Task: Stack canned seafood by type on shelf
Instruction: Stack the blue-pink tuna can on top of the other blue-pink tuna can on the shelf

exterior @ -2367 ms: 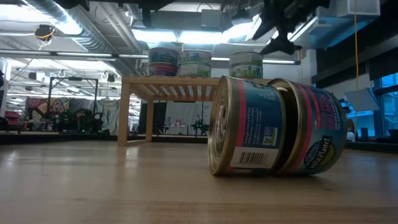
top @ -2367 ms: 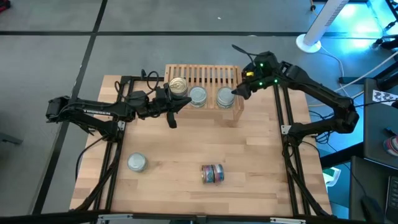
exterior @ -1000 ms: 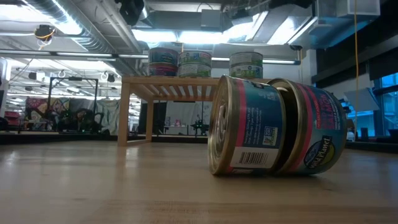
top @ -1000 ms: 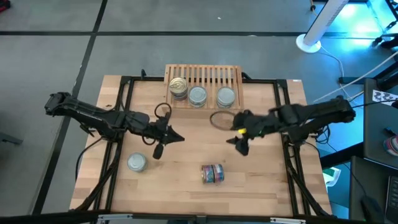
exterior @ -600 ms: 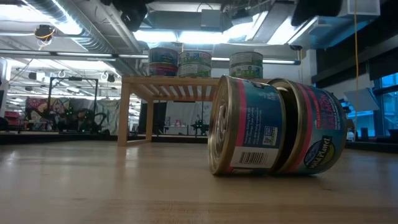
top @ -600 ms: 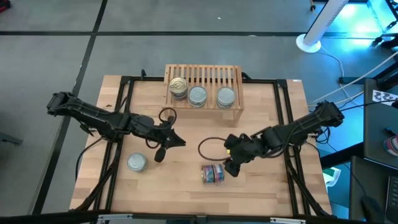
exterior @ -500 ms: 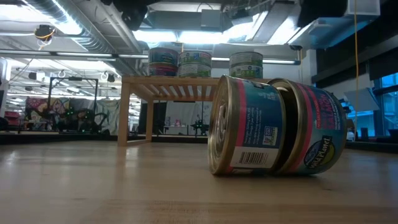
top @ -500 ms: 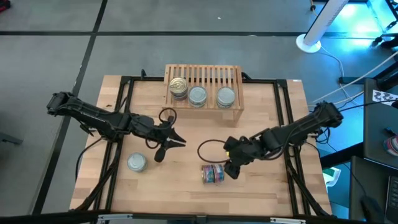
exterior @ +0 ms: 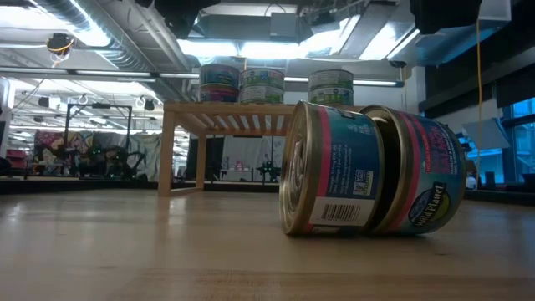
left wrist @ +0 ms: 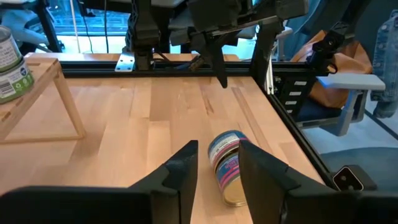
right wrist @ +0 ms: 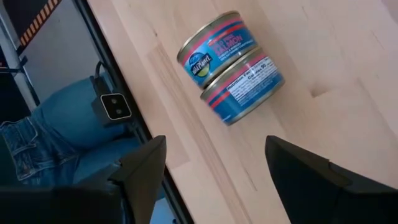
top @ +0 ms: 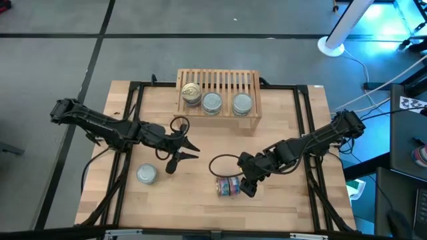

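Note:
Two blue-red tins of canned seafood [top: 229, 186] lie on their round sides, end to end, near the table's front middle [exterior: 372, 180]. My right gripper [top: 248, 189] hangs open just above and to the right of them, touching nothing; they show beyond its fingers [right wrist: 230, 65]. My left gripper [top: 193, 149] stands open over the table's left middle, pointing at the same tins [left wrist: 227, 168]. A silver-lidded tin [top: 147, 174] stands upright at the front left. The shelf [top: 227, 83] at the back carries three stacks of two tins, one gold-lidded and two silver-lidded, [top: 242, 103].
Black frame rails [top: 127, 133], [top: 308, 133] run along the table's left and right sides. A black cable loop [top: 223, 163] hangs from the right arm above the wood. A person in jeans [right wrist: 62, 124] sits beyond the table's near edge. Bare wood lies between the shelf and the lying tins.
My right gripper has swung from the shelf's right end toward the near edge and down, turning as it went, until it hangs over the two lying tins; it stays open. My left gripper has opened, moving toward the near edge and down. No tin has moved.

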Controlling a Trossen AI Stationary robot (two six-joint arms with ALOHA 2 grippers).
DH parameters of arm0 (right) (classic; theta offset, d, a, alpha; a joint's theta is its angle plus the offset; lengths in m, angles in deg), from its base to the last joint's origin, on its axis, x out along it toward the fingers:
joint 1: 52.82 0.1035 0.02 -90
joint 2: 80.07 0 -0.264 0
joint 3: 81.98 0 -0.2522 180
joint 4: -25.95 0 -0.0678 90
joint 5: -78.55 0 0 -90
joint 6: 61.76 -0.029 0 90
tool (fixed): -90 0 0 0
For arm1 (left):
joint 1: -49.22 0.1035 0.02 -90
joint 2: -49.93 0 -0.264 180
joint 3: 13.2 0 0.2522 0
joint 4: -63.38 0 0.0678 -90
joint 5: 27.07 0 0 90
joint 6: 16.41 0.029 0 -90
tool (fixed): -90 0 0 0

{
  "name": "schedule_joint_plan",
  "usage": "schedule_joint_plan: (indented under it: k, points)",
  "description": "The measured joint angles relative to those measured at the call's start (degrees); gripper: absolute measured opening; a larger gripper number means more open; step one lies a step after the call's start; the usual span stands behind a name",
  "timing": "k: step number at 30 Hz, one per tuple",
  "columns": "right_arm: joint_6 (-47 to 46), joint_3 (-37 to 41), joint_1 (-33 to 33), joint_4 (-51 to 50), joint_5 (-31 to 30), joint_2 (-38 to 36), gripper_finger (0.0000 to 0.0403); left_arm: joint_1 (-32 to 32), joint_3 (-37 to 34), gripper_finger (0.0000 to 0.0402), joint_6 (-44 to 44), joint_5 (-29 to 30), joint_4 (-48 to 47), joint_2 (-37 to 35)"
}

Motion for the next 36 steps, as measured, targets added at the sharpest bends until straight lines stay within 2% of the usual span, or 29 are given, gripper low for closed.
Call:
schedule_joint_plan:
  k: [6, 13, 18, 36]
  points:
    - [-0.57, 0.0, 0.0, 0.02, -1.2, 0.15, 0.0276, 0.0, 0.0, 0.0109, -0.03, 0.02, -0.02, 0.0]
    - [-8.7, -0.04, 0.03, -0.31, -4.84, 1.56, 0.0276, 0.0, -0.02, 0.0107, -0.34, 0.04, -0.02, 0.0]
    - [-14.39, -0.04, -0.01, 1.5, -4.97, 4.3, 0.0276, 0.0, -0.07, 0.0109, -0.35, 0.07, -0.29, 0.0]
    - [-17.28, -0.02, -0.01, 4.46, -4.08, 10.62, 0.0276, 0.0, -0.09, 0.0109, -0.46, 0.07, -2.95, -0.02]
